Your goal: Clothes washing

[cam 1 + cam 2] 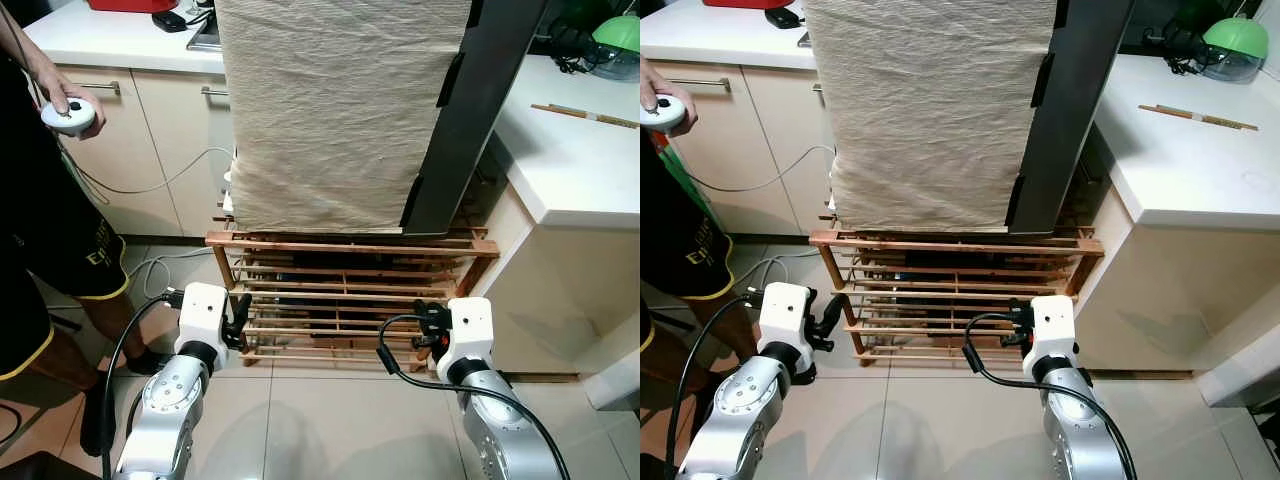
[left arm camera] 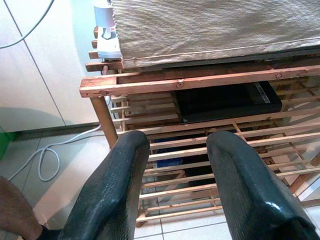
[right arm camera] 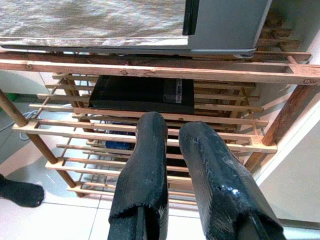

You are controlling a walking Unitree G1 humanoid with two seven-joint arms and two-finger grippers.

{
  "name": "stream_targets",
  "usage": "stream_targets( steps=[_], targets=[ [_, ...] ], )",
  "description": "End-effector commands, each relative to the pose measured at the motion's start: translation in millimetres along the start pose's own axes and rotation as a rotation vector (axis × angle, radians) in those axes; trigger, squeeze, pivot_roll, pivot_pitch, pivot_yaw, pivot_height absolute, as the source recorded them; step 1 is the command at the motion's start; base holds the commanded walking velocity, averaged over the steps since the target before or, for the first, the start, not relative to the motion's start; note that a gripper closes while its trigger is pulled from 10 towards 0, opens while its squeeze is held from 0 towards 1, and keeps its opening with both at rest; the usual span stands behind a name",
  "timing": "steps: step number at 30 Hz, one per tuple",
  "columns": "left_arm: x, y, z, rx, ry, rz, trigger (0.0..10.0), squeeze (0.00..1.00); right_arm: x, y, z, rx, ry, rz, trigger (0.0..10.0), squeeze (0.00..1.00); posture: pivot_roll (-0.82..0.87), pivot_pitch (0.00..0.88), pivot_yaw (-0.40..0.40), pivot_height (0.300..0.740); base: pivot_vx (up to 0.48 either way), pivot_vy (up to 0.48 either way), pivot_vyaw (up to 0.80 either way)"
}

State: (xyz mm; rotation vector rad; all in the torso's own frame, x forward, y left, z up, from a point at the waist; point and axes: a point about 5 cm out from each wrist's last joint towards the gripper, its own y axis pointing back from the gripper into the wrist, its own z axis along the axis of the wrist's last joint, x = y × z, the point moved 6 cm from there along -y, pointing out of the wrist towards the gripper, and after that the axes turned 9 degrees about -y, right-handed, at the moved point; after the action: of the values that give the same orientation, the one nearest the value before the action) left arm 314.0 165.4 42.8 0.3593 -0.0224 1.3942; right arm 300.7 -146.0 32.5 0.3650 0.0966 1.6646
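Left gripper [image 2: 175, 165] nearest, fingers apart; right gripper [image 3: 170, 145] narrowly parted, both low before slatted wooden rack [image 1: 350, 245]. Tall grey machine under beige cloth cover [image 1: 330, 110] stands atop rack. Flat black box [image 3: 142, 95] lies on rack's shelf.

A cloth-draped appliance [image 1: 340, 110] stands on top of the slatted wooden rack [image 1: 350, 295], and a flat black box [image 3: 142, 95] lies on a shelf inside the rack. Cabinets [image 1: 150, 130] stand left of the rack, with a person [image 1: 40, 230] before them. A countertop [image 1: 575, 160] lies to the rack's right.
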Motion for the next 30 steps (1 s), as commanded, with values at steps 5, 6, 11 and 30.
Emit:
stream_targets(
  steps=[5,6,11,30],
  targets=[
    [-1.0,-1.5,4.1,-0.005,-0.006,-0.01,10.0,0.0,-0.3,-0.6,4.6,-0.009,0.006,0.001,10.0,0.0,-0.04,0.0,-0.005,0.74,0.0,0.0,0.0],
    [-1.0,-1.5,4.1,-0.005,-0.006,-0.01,10.0,0.0,-0.3,-0.6,4.6,-0.009,0.006,0.001,10.0,0.0,-0.04,0.0,-0.005,0.74,0.0,0.0,0.0],
    [-1.0,-1.6,4.1,-0.005,-0.007,-0.011,10.0,0.0,0.6,-0.5,4.5,-0.008,0.013,0.006,10.0,0.0,0.0,0.0,0.0,0.74,0.0,0.0,0.0],
    [1.2,-9.5,13.6,-0.047,0.032,-0.01,10.0,1.0,-7.2,-2.1,11.1,-0.031,-0.027,-0.024,10.0,1.0,-0.06,0.0,0.005,0.74,0.0,0.0,0.0]
  ],
)
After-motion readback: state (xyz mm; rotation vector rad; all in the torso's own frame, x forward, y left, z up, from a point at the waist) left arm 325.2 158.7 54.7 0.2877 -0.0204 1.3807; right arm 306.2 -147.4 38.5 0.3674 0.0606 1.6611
